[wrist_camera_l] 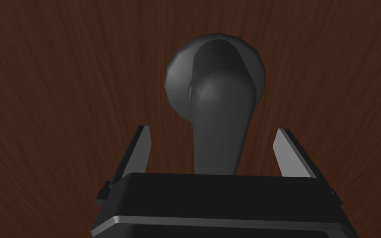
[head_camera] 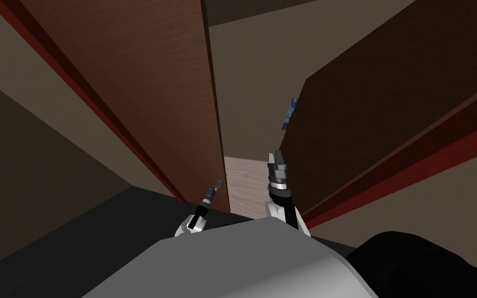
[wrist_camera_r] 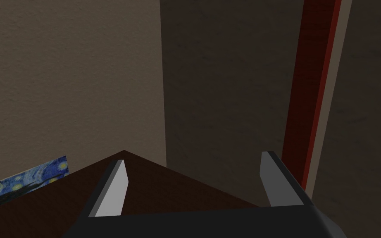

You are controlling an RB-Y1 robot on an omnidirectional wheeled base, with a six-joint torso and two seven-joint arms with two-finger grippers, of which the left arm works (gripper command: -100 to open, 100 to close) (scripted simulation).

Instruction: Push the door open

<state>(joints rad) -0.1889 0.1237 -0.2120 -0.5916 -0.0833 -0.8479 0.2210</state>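
Observation:
The brown wooden door (head_camera: 154,77) stands ahead on my left, its free edge toward the gap in the middle. My left gripper (head_camera: 215,184) is up against that door near its edge. In the left wrist view, the door's dark grey handle (wrist_camera_l: 214,82) juts from the wood (wrist_camera_l: 61,103) and runs down between my left gripper's (wrist_camera_l: 214,151) fingers. They are open and stand apart from the handle on both sides. My right gripper (head_camera: 277,158) is raised in the gap beside the door, open with nothing between its fingers (wrist_camera_r: 113,186).
A tall dark brown panel (head_camera: 387,103) closes off the right side of the gap, with a blue picture (head_camera: 289,114) at its edge. Red frame strips (head_camera: 103,119) run along both sides. Pale wood floor (head_camera: 245,181) shows through the gap, with a beige wall (head_camera: 248,77) behind.

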